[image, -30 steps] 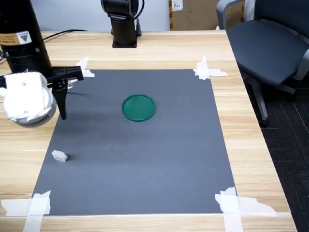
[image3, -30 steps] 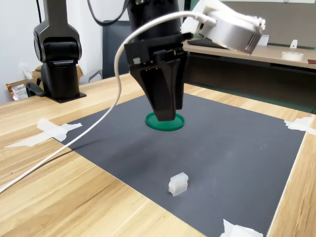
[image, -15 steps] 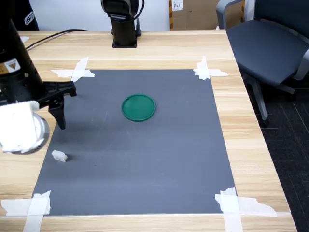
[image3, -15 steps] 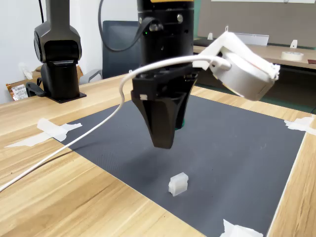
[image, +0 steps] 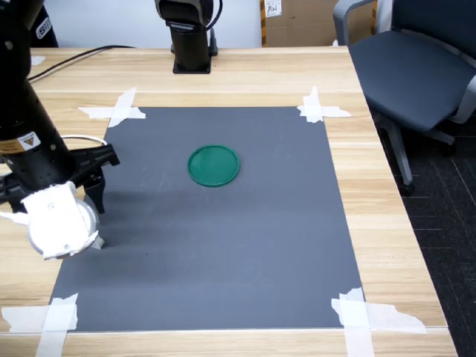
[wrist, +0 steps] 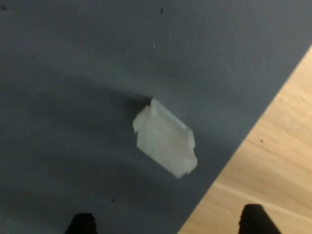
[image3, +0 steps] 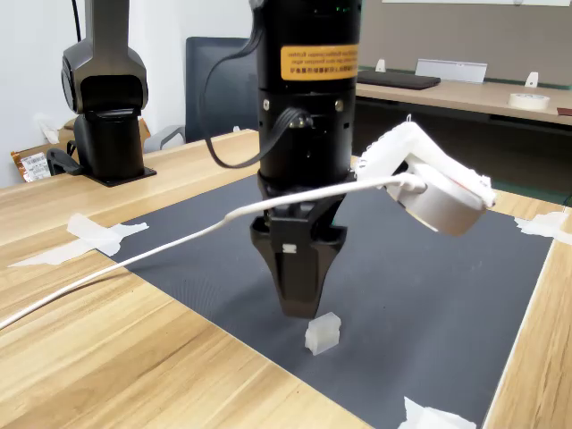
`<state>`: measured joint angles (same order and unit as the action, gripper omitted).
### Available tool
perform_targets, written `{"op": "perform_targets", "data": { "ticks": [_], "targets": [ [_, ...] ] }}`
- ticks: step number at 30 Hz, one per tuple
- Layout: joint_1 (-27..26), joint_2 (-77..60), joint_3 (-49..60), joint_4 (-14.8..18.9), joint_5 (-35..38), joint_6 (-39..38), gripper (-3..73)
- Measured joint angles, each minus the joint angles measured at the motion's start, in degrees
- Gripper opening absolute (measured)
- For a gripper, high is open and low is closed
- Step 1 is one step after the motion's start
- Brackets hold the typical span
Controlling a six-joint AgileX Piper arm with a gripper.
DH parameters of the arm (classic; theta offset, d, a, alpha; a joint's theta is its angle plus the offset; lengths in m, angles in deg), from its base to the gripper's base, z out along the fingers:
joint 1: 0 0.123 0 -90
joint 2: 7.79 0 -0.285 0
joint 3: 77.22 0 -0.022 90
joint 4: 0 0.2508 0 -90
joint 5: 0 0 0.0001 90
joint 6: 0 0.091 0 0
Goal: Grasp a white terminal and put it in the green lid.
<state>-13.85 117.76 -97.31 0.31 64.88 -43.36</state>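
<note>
Small off-white translucent white terminal (wrist: 165, 144) lying on the dark mat near its edge, flat round green lid (image: 213, 165) with thin rim, well apart mid-mat, empty

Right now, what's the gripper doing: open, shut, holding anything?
Gripper: open and empty, hovering just above the white terminal, which lies on the mat.

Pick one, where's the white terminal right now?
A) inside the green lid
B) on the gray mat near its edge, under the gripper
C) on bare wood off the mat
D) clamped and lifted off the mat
B: the white terminal lies on the gray mat beside the wood edge, just below the gripper, which is not closed on it.
</note>
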Motion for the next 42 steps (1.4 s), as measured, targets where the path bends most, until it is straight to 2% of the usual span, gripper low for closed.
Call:
{"op": "perform_targets", "data": {
  "ticks": [8,15,24,42],
  "targets": [
    [0.00,1.60,0.00,0.46,-0.55,-1.34,57.0],
    [0.00,1.76,0.00,3.16,-0.57,-3.66,57.0],
    [0.00,1.76,0.00,1.38,-1.62,-2.78,56.5],
    [0.00,3.90,0.00,1.57,-3.22,-2.79,56.4]
  ]
}}
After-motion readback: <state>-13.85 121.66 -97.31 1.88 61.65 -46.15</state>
